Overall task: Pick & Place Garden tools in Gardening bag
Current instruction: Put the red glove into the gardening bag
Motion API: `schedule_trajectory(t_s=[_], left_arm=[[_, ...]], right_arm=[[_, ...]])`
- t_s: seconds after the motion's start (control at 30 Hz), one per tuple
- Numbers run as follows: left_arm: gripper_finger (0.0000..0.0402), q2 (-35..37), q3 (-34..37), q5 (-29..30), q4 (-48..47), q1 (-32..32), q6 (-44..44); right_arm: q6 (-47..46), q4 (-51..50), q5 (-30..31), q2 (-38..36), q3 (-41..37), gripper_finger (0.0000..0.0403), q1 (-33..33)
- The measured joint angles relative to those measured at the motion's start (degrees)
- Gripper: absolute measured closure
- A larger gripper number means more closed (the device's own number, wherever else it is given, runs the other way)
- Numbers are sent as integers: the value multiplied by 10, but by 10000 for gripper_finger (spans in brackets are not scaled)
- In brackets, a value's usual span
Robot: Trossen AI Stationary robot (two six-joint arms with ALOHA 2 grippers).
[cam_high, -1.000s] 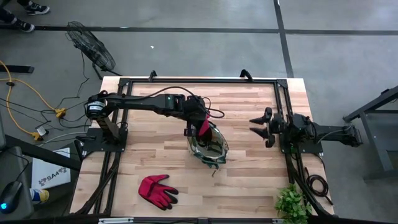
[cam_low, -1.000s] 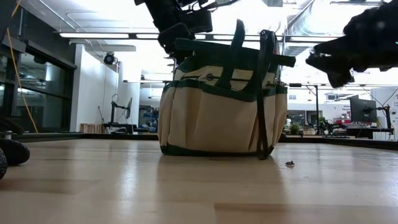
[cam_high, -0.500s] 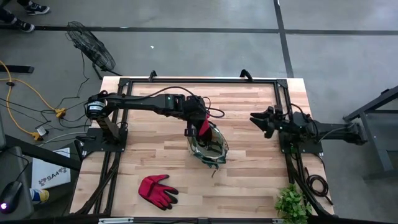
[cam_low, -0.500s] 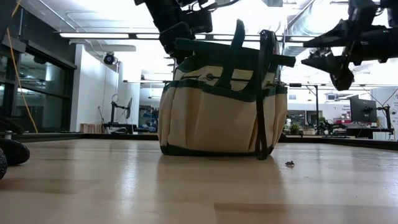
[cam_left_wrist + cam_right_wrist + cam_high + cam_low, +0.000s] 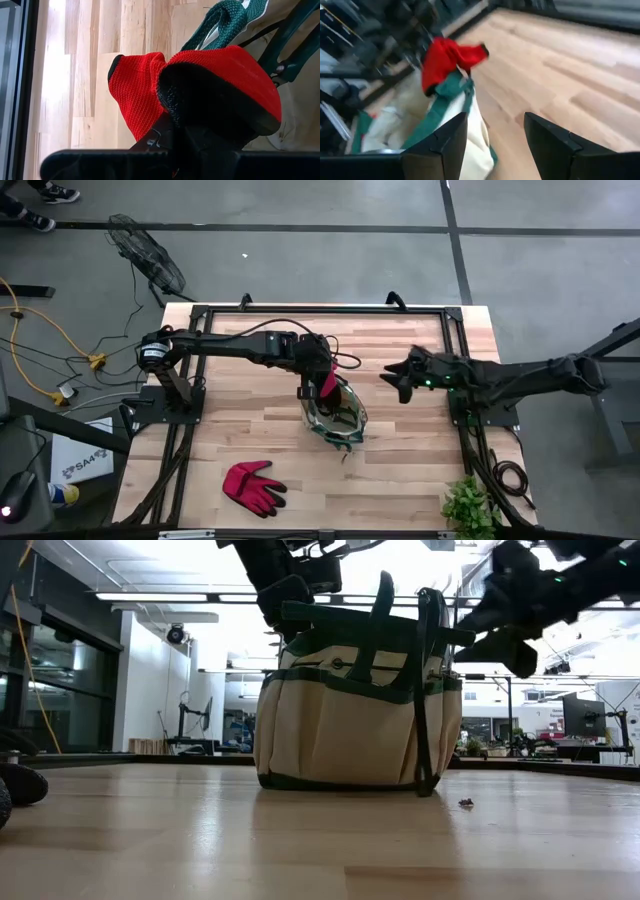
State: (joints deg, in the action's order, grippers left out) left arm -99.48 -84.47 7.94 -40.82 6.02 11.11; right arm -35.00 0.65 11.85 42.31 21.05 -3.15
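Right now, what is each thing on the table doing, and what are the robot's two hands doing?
Olive-tan fabric gardening bag: upright, top open.
Black-and-red glove: gripped, held over the bag's rim.
Red glove: lying flat on the wooden table, untouched.
Left gripper: jaws shut on the black-and-red glove.
Right gripper: jaws open, empty, beside the bag.
Leafy green plant: standing at the table's corner.

knit red glove (image 5: 200, 75), canvas bag (image 5: 350, 730), wood table (image 5: 400, 450)

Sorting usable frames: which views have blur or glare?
Right wrist view: smeared throughout, the red glove and bag soft. Low view: bright ceiling lights backlight the bag; the right gripper is blurred. High view: evenly lit, sharp.
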Motion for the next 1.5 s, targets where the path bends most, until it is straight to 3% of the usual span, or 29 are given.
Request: schedule_trajectory(t_s=[0.27, 0.5, 0.83, 0.97, 1.13, 1.33, 1.5], left_arm=[[401, 0, 0, 0, 0, 0, -5], [401, 0, 0, 0, 0, 0, -21], [401, 0, 0, 1, 0, 0, -44], [401, 0, 0, 5, 1, 0, -51], [401, 0, 0, 6, 7, 0, -57], [401, 0, 0, 6, 5, 0, -58], [401, 0, 0, 7, 4, 0, -58]], right_arm=[[-14, -125, -28, 143, 145, 214, -6], [120, -95, -87, 211, 179, 214, -7], [128, -3, -122, 261, 179, 214, 5], [128, 19, -116, 270, 179, 214, 19], [152, -1, -50, 292, 203, 214, 40], [220, -8, 13, 324, 237, 214, 44], [287, -62, 23, 322, 244, 214, 42]])
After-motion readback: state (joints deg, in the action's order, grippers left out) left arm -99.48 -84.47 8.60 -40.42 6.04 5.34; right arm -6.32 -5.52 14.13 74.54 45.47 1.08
